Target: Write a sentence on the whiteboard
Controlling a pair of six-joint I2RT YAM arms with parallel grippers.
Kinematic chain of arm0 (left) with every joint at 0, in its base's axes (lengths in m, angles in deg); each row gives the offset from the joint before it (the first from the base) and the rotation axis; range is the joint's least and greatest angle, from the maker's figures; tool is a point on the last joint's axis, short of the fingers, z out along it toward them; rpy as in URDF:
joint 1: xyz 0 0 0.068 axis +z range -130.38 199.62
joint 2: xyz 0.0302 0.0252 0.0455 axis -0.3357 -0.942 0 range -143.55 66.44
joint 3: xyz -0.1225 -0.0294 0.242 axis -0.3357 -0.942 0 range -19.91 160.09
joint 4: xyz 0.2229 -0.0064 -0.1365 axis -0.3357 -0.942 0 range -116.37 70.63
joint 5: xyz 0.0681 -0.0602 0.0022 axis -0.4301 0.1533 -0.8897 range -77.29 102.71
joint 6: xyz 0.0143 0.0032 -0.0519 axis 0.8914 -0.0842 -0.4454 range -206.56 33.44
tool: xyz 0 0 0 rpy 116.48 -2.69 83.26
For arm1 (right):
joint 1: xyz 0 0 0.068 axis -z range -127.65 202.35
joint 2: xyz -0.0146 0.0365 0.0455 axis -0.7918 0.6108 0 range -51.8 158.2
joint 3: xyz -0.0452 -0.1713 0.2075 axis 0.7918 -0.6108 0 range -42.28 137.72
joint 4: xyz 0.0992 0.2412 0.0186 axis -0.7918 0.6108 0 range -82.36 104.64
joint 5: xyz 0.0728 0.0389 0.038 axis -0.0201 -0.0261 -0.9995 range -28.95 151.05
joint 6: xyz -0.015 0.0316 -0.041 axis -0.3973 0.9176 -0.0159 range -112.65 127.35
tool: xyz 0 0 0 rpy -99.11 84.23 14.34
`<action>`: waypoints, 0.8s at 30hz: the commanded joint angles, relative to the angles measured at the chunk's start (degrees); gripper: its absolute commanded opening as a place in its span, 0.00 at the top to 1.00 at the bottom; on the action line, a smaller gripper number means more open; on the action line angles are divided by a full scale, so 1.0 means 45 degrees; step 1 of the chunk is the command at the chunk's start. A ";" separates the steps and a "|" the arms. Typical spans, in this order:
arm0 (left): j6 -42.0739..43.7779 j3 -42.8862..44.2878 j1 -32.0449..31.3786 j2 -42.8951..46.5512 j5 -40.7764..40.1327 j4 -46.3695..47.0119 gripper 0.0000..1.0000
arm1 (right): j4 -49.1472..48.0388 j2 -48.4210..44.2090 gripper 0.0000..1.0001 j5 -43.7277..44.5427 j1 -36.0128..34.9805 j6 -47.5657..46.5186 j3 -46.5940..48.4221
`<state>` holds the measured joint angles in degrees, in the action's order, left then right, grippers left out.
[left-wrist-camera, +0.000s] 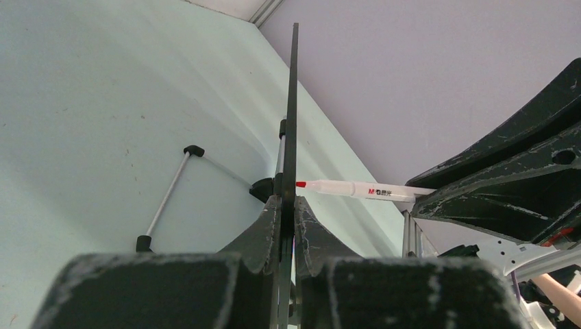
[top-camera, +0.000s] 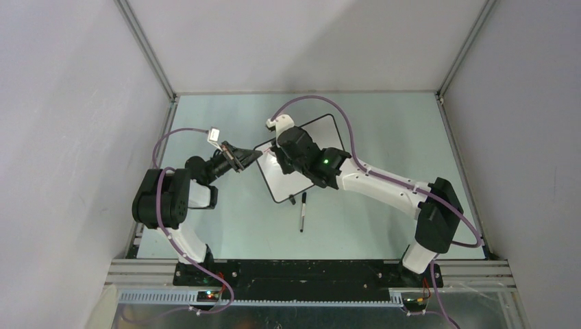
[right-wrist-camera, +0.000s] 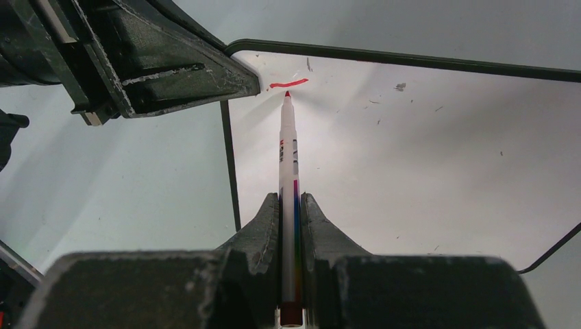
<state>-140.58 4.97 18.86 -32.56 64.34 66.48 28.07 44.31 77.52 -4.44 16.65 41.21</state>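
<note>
The whiteboard (top-camera: 279,186) stands tilted at the table's middle, its white face in a thin black frame. My left gripper (top-camera: 251,156) is shut on its left edge. The left wrist view shows the whiteboard (left-wrist-camera: 294,103) edge-on between the left gripper's (left-wrist-camera: 288,205) jaws. My right gripper (right-wrist-camera: 290,205) is shut on a white marker (right-wrist-camera: 288,151), whose red tip touches the whiteboard (right-wrist-camera: 411,151) near its upper left corner. Of the sentence, only one short red stroke (right-wrist-camera: 288,84) shows. From the left wrist, the marker (left-wrist-camera: 349,189) reaches the board from the right.
A thin white pen (top-camera: 302,212) with a black cap lies on the table just in front of the board. The board's wire stand (left-wrist-camera: 168,199) rests on the table behind it. Grey walls and metal rails (top-camera: 147,48) enclose the table on three sides.
</note>
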 commanded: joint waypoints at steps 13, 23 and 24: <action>-0.0007 0.0193 -0.0262 0.0144 0.0446 0.0416 1.00 | -0.0029 0.0372 1.00 0.0271 -0.0050 -0.0170 0.0881; -0.0017 0.0193 -0.0256 0.0129 0.0451 0.0416 1.00 | 0.0139 0.0303 1.00 0.0342 -0.0046 -0.0143 0.0787; -0.0012 0.0193 -0.0259 0.0141 0.0457 0.0416 1.00 | 0.0161 0.0277 1.00 0.0378 -0.0038 -0.0150 0.0766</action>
<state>-140.58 4.97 18.71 -32.56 64.21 66.45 28.77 45.27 77.76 -4.44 16.48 42.72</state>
